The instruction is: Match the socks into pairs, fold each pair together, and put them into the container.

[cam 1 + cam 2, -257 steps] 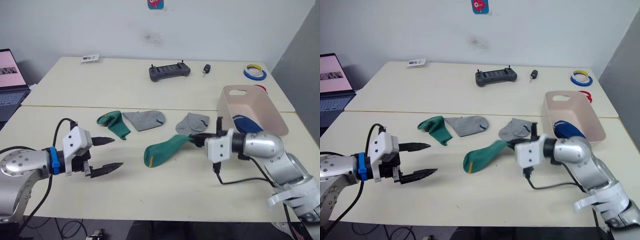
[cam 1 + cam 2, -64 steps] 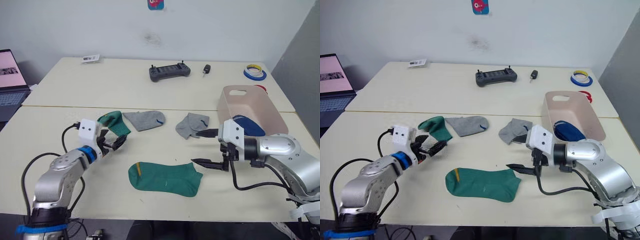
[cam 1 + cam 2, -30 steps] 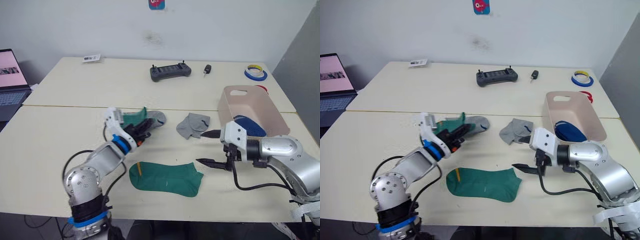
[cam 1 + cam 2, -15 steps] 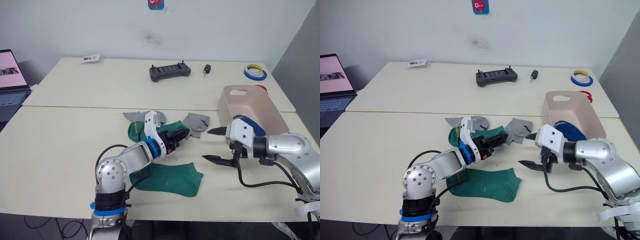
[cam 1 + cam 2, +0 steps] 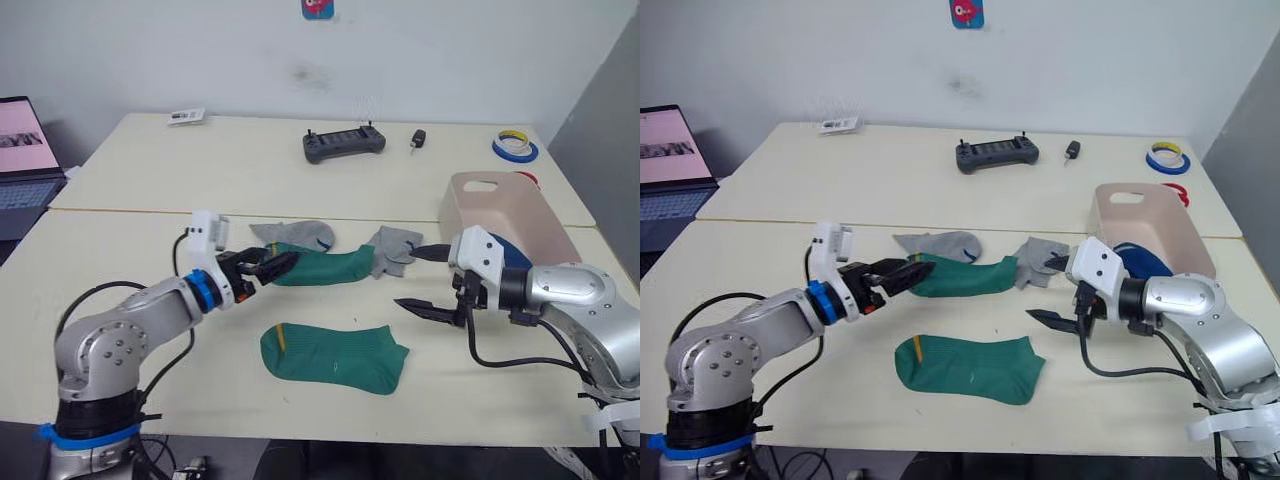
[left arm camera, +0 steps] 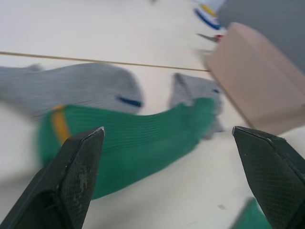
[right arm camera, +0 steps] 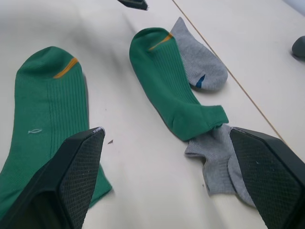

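Observation:
One green sock [image 5: 335, 355] lies flat near the front of the table. A second green sock [image 5: 327, 267] lies stretched out behind it, between two grey socks [image 5: 296, 233] [image 5: 397, 248], its cuff overlapping the right grey one. My left gripper [image 5: 272, 268] is open at that sock's toe end. In the left wrist view its fingers [image 6: 81, 171] stand wide apart on either side of the sock [image 6: 133, 143] without pinching it. My right gripper [image 5: 416, 279] hovers open just right of the socks. The pink-beige container [image 5: 500, 205] stands at the right with a blue sock [image 5: 1140, 257] inside.
A black controller [image 5: 345, 143] and a small black object [image 5: 416, 138] lie on the far table. Tape rolls [image 5: 517, 147] sit at the back right, beyond the container. A laptop [image 5: 22, 160] is at the far left. A seam [image 5: 130, 211] runs between the two tables.
My left gripper carried the second green sock to the right, drew back left and opened, leaving the sock stretched on the table. The right gripper opened, shifting only slightly.

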You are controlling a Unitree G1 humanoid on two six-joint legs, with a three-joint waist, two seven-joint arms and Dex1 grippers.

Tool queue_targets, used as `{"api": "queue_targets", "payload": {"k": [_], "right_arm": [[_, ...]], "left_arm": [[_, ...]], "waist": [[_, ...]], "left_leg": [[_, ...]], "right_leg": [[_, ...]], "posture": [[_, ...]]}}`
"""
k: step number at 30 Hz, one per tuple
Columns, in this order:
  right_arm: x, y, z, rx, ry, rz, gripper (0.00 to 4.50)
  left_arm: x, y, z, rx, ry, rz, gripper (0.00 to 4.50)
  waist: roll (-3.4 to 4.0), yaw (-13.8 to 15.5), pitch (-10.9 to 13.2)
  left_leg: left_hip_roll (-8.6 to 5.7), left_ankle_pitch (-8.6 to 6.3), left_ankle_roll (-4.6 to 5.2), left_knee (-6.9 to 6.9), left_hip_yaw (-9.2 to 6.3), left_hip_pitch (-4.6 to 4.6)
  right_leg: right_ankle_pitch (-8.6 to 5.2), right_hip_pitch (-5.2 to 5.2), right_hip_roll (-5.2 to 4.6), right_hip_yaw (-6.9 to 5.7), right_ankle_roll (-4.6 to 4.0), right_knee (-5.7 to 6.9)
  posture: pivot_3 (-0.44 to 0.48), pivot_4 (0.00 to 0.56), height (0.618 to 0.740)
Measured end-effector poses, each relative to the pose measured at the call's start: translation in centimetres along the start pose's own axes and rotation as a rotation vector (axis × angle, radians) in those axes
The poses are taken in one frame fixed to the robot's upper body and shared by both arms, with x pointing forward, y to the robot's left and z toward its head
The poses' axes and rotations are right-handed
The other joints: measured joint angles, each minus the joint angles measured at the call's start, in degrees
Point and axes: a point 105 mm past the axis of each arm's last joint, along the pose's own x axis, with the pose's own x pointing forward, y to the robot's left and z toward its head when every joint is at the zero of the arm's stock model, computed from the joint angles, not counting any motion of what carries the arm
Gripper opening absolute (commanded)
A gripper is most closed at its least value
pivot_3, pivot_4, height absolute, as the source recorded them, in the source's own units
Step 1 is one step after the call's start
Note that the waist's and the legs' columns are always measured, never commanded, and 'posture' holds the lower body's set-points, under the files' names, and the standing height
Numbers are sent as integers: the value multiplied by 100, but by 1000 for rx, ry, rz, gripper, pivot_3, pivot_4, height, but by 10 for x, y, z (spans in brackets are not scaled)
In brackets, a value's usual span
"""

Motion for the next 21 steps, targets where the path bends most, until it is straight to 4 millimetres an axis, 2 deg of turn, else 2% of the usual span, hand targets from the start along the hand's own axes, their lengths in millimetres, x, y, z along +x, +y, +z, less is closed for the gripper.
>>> {"api": "queue_targets", "payload": {"k": [3, 10, 13, 21], "right_arm": [[3, 3, 0, 1, -1, 10, 4500], [5, 6, 2, -12, -3, 18, 4500], [5, 7, 3, -17, -5, 15, 4500], [5, 6, 3, -17, -4, 4, 4500]], "left_arm": [[6, 19, -8, 15, 18, 98, 4486], [29, 31, -15, 30, 42, 131, 4486], [36, 31, -21, 7, 64, 108, 3898], [41, 32, -26, -7, 94, 85, 1337]], "waist": [[0, 1, 0], [0, -18, 0], [0, -25, 0], [0, -27, 0]], "left_leg": [[2, -7, 11, 0, -3, -3], [8, -6, 10, -2, -4, -2], [8, -6, 10, -2, -3, -3], [9, -6, 10, -1, -4, -3]], "right_leg": [[0, -1, -11, -2, 0, -3], [1, -6, -9, -4, -1, 6], [1, -7, -9, -3, -1, 6], [1, -8, -10, -3, 0, 8]], "posture": [[0, 150, 740], [0, 150, 740], [0, 150, 740], [0, 150, 740]]}}
